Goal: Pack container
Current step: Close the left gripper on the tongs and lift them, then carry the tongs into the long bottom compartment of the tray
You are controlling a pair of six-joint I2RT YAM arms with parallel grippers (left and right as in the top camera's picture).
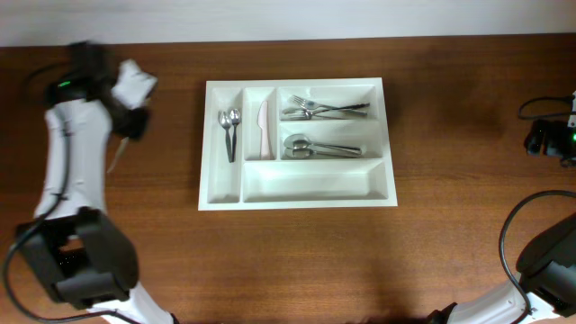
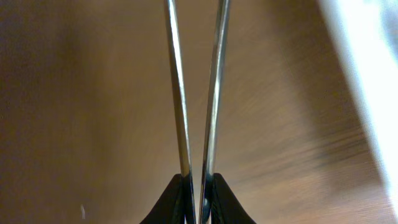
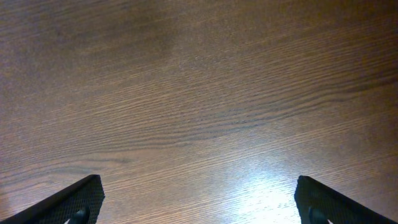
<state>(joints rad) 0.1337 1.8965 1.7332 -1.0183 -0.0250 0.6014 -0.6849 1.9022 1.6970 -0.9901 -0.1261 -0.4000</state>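
The container (image 1: 297, 203), a white five-compartment cutlery tray, lies at the table's middle. It holds two small spoons (image 1: 229, 126) in the leftmost narrow slot, a white plastic knife (image 1: 263, 129) beside them, forks (image 1: 324, 110) in the top long slot and spoons (image 1: 319, 147) in the middle one. The bottom long slot (image 1: 310, 182) is bare. My left gripper (image 1: 129, 123) hovers left of the tray, shut on two thin metal utensil handles (image 2: 180, 93); their heads are out of view. My right gripper (image 3: 199, 205) is open over bare wood at the far right (image 1: 545, 137).
The brown wooden table (image 1: 450, 252) surrounds the tray on all sides. Black cables (image 1: 513, 243) loop near the right arm's base. The left arm's body (image 1: 72, 180) stretches along the left edge.
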